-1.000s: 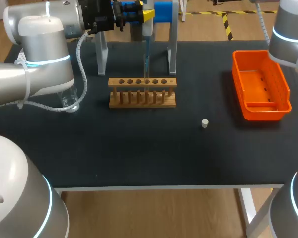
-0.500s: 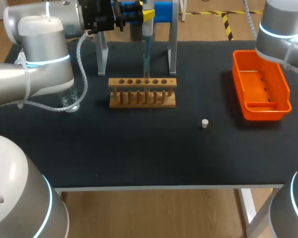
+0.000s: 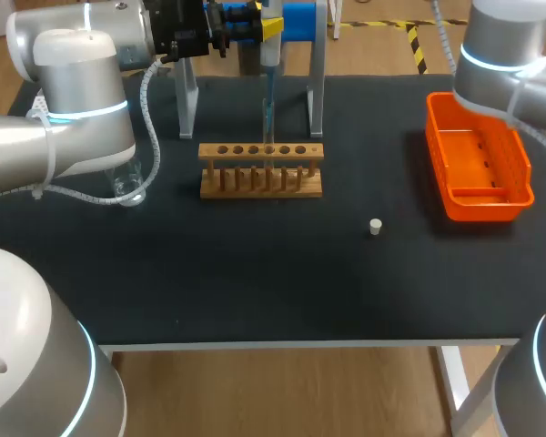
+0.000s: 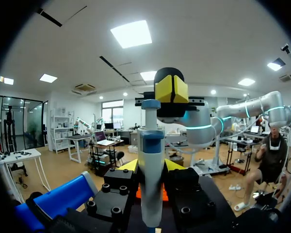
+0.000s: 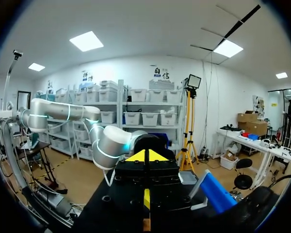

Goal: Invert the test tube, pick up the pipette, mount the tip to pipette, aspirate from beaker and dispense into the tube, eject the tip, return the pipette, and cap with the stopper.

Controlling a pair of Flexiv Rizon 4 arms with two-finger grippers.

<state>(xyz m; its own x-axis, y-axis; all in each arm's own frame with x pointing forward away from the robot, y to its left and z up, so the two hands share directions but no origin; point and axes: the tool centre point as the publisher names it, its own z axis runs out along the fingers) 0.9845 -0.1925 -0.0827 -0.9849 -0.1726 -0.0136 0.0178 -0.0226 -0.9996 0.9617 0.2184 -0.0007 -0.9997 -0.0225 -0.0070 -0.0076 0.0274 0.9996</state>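
Observation:
My left gripper (image 4: 170, 90) is shut on the white and blue pipette (image 4: 150, 179), which stands upright between its jaws. In the head view that gripper (image 3: 259, 27) holds the pipette (image 3: 271, 41) at the table's far edge, by the stand (image 3: 316, 82). A slim clear shape runs down from the pipette into the wooden rack (image 3: 261, 170); I cannot tell tip from test tube. The glass beaker (image 3: 127, 187) stands left of the rack, half hidden by my left arm. The small white stopper (image 3: 375, 227) lies alone, right of the rack. My right gripper (image 5: 145, 156) is shut on nothing, its yellow tips pressed together.
An orange tray (image 3: 478, 155) sits at the right side of the black table (image 3: 255, 273). My right arm's link (image 3: 496, 55) hangs over the tray's far end. The stand's two metal legs rise behind the rack.
My right arm has swung leftward above the far end of the orange tray. The left arm, pipette, rack and stopper have not moved.

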